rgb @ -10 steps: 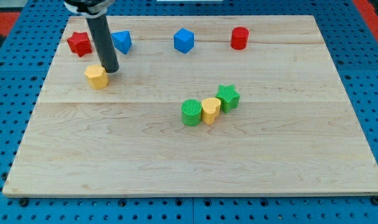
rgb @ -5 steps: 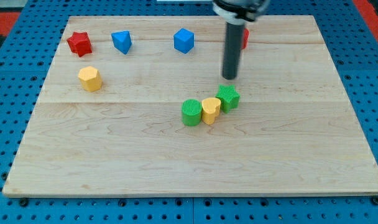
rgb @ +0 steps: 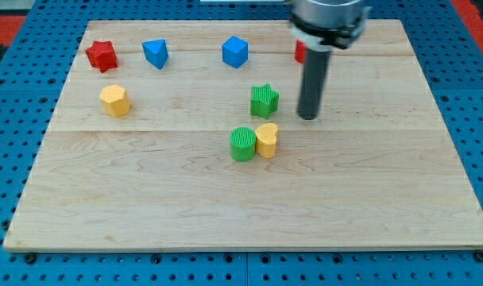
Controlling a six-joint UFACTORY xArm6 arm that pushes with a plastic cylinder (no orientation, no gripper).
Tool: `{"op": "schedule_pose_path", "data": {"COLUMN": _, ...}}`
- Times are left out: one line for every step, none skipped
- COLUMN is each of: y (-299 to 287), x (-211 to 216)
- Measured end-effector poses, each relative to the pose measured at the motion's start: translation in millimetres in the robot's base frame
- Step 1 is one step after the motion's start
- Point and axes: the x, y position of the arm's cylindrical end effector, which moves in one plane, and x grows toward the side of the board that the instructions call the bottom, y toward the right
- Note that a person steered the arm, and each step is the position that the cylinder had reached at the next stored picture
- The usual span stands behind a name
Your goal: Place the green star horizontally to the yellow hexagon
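1. The green star sits on the table, to the view's right of the yellow hexagon and well apart from it.
2. My tip rests near the green star, on its right.
3. No jaws exist; the arm ends in a rod.

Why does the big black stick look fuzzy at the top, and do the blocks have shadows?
In the camera view, the rod's upper part is cut off and a bit soft at the view's top; my tip is blurred too. The green star and yellow hexagon are crisp, with only faint shadows; the light is even, with no glare.
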Motion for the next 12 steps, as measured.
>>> {"op": "schedule_pose_path", "data": {"y": -56.5, "x": -4.7}}
{"op": "schedule_pose_path", "data": {"y": -108.4, "x": -6.5}}
{"op": "schedule_pose_path", "data": {"y": -51.0, "x": -22.3}}
{"op": "schedule_pose_path", "data": {"y": -44.4, "x": -70.7}}
{"op": "schedule_pose_path", "data": {"y": -107.6, "x": -69.7}}
{"op": "schedule_pose_path", "data": {"y": -129.5, "x": -43.6}}
{"op": "schedule_pose_path", "data": {"y": -75.5, "x": -45.6}}
{"op": "schedule_pose_path", "data": {"y": -54.6, "x": -4.7}}
{"op": "schedule_pose_path", "data": {"y": -80.1, "x": -10.2}}
{"op": "schedule_pose_path", "data": {"y": -117.2, "x": -26.9}}
{"op": "schedule_pose_path", "data": {"y": -77.6, "x": -18.4}}
{"op": "schedule_pose_path", "data": {"y": -100.2, "x": 0.3}}
